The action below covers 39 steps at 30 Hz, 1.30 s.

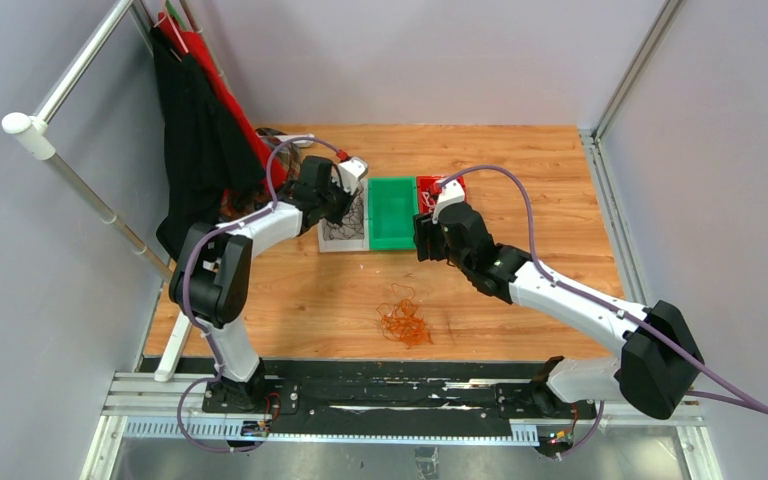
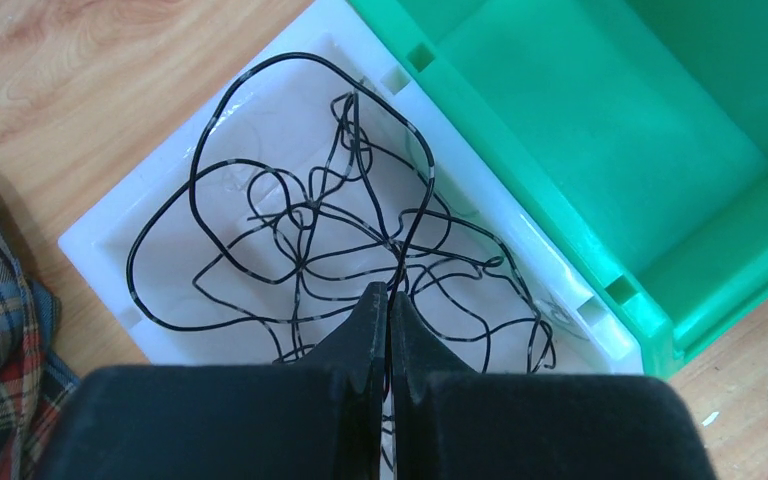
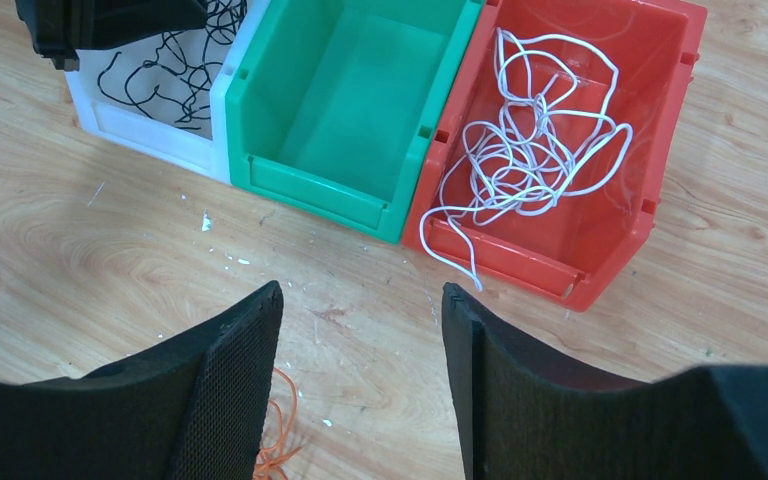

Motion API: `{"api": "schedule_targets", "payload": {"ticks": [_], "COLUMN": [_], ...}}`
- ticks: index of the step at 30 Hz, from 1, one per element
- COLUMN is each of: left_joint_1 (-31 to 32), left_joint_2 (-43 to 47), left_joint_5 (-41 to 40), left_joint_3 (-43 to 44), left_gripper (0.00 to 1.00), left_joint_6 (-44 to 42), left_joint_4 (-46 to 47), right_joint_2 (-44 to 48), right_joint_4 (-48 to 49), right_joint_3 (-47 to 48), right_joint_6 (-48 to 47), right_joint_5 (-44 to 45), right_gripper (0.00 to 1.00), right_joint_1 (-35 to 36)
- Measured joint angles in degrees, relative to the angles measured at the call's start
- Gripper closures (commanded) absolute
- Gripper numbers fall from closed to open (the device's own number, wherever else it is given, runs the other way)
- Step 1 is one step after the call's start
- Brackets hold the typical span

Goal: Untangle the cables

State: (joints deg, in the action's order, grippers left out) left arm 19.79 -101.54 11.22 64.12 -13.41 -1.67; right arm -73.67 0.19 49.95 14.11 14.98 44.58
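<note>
the cables were seen in three lots: black cables [image 2: 300, 212] lay looped in the white bin [image 2: 110, 238], white cables [image 3: 520, 150] in the red bin [image 3: 665, 130] (one end hung over its front wall), and orange cables [image 1: 405, 322] were heaped on the table [image 1: 520, 170], nearer the arm bases. the green bin [image 3: 310, 185] stood between the other two. the left gripper [image 2: 390, 300] was pressed together over the black strands; whether one was pinched could not be told. the right gripper [image 3: 360, 330] was held spread above the wood before the bins.
</note>
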Motion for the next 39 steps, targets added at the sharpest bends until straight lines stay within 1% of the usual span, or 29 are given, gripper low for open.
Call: {"api": "schedule_targets", "payload": {"ticks": [2, 5, 8, 12, 17, 22, 23, 27, 28, 30, 32, 34, 35, 36, 39], "left_joint_1": [0.3, 0.5, 0.7, 0.7, 0.8, 1.0, 1.0, 1.0, 1.0, 1.0, 0.7, 0.2, -0.2, -0.6, -2.1], "left_joint_2": [-0.4, -0.5, -1.1, -2.1, -2.8, -3.6, -3.9, -4.2, -4.3, -4.3, -4.3, -4.3, -4.3, -4.6, -6.5], "left_joint_5": [-0.9, -1.8, -2.9, -4.7, -7.7, -7.3, -6.8, -2.9, -1.2, 1.2, 3.5, 5.2, 5.5, 5.6, 5.5], "left_joint_3": [0.2, 1.2, 3.8, 6.9, 7.8, 9.2, 10.5, 19.4, 23.9, 31.3, 37.7, 41.9, 43.5, 44.3, 45.4], "left_gripper": [0.97, 0.91, 0.79, 0.67, 0.6, 0.48, 0.43, 0.39, 0.37, 0.31, 0.29, 0.28, 0.26, 0.22, 0.2], "left_joint_6": [-0.9, -2.3, -4.3, -9.8, -17.0, -18.8, -18.8, -17.9, -17.6, -17.0, -16.0, -14.9, -14.3, -13.8, -12.3], "left_joint_4": [-0.5, -2.3, -5.2, -9.4, -13.9, -18.5, -20.5, -31.0, -35.3, -40.0, -42.6, -43.6, -44.0, -44.0, -43.0], "right_joint_2": [0.0, 0.0, 0.0, 0.0, 1.0, 2.9, 3.4, 5.3, 5.7, 6.6, 7.3, 7.5, 7.5, 7.4, 7.4], "right_joint_4": [0.0, 0.0, 0.0, -0.1, -0.1, -0.1, -0.1, -0.3, -0.5, -0.5, -0.5, -0.4, -0.5, -0.5, -0.4], "right_joint_3": [0.0, -0.2, -0.6, -0.7, -0.8, -1.4, -1.6, -2.3, -2.4, -2.6, -2.7, -2.7, -2.7, -2.8, -3.0], "right_joint_6": [0.0, 0.0, 0.0, 0.0, 0.0, 0.0, 0.0, 0.0, 0.0, 0.0, 0.0, 0.0, 0.1, 0.1, 0.3], "right_joint_5": [0.0, 0.0, -0.3, -0.3, -0.4, -0.5, -0.5, -0.6, -0.7, -0.9, -1.1, -1.5, -1.7, -1.8, -2.1], "right_gripper": [0.42, 0.42, 0.42, 0.42, 0.42, 0.42, 0.42, 0.42, 0.42, 0.42, 0.42, 0.42, 0.42, 0.42, 0.42], "right_joint_1": [0.0, 0.0, -0.5, -1.3, -1.7, -2.3, -2.3, -2.8, -3.1, -3.5, -3.8, -4.0, -4.1, -4.1, -4.1]}}
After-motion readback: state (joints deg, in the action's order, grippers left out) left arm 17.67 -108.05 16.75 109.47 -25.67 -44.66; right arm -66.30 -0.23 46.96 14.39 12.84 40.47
